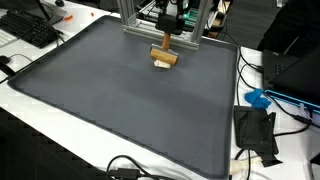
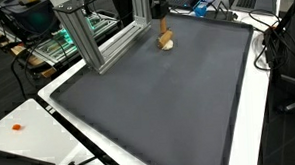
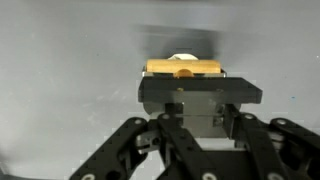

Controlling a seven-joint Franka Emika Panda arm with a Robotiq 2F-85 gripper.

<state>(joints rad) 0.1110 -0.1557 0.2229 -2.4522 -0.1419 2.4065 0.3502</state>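
Wooden roller is held just above the white dough on the mat. End effector (image 1: 170, 27) hangs just above it — clamped on its handle.

Both exterior views overlook one dark mat (image 1: 130, 100) from different sides; wrist view peers down past the pincer (image 3: 195, 95)

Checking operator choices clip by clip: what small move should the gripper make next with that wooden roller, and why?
Probably a short rolling move of the held roller over the white dough. The gripper seems to hang above it beside the aluminium frame, and the wrist view shows the roller roughly centred ahead. The jaws are closed on the roller's handle.
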